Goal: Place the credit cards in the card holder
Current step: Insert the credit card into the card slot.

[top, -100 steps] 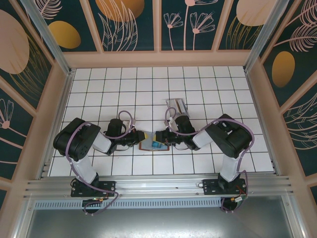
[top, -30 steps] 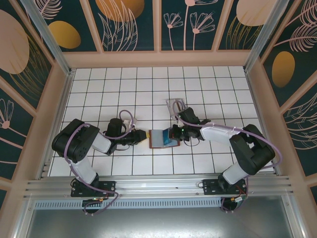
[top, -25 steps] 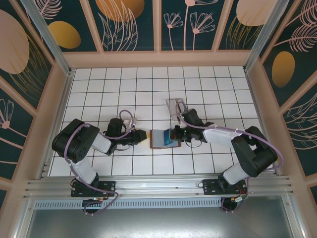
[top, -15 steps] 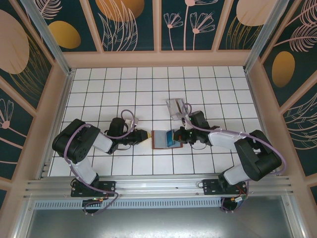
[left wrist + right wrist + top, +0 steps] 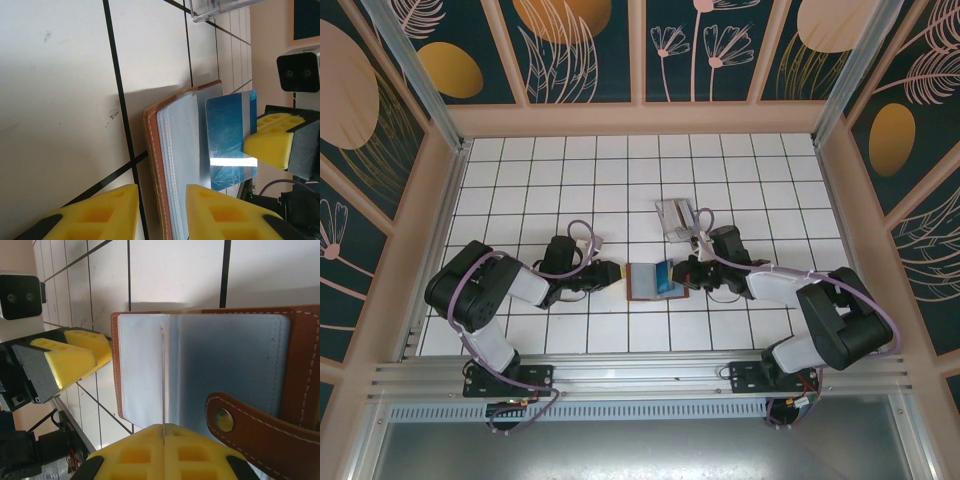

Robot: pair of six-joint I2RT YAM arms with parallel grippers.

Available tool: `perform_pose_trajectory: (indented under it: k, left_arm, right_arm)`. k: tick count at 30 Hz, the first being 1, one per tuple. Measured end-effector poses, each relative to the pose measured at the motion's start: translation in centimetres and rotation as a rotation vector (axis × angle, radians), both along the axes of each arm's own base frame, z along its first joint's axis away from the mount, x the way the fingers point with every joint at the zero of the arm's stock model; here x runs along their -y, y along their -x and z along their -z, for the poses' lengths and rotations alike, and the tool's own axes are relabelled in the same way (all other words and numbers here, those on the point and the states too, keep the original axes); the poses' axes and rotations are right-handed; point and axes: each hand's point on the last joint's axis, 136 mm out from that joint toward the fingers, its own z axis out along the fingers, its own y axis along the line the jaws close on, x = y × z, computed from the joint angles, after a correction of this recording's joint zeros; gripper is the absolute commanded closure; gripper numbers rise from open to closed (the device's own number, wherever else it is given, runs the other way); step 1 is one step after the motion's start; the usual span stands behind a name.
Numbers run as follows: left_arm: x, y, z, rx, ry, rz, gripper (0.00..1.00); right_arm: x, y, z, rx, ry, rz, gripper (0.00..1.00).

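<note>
The reddish-brown card holder [image 5: 642, 281] lies open on the white tiles between the two arms, its clear sleeves [image 5: 225, 365] facing up. My right gripper [image 5: 686, 272] is shut on a blue credit card [image 5: 227, 135], which stands on edge over the sleeves and looks like a thin line [image 5: 163, 385] in the right wrist view. My left gripper [image 5: 611, 270] is open at the holder's left side. The stitched brown edge [image 5: 154, 165] sits in the gap between its yellow fingers [image 5: 95, 215], apart from both. The snap strap [image 5: 235, 425] curls over on the right.
A clear plastic case [image 5: 675, 215] lies one tile behind the holder, its corner [image 5: 220, 7] showing in the left wrist view. Wooden walls and a metal rail ring the tiled floor, with open tiles to the left, right and back.
The right arm has swung its elbow out to the right and lower, keeping the blue card over the holder. The holder and the left gripper have shifted slightly right.
</note>
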Motion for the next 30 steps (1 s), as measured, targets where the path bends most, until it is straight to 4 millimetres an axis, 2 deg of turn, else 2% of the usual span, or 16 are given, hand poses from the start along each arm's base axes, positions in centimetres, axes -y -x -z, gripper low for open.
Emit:
perform_pose_trajectory:
  k: [7, 30]
  left_arm:
    - [0.2, -0.1, 0.3, 0.002, -0.025, -0.004, 0.77]
    - [0.4, -0.3, 1.0, -0.016, -0.064, -0.003, 0.86]
  right_arm:
    - [-0.2, 0.4, 1.8, -0.048, -0.014, -0.017, 1.00]
    - [-0.9, -0.2, 1.0, -0.017, -0.098, -0.039, 1.00]
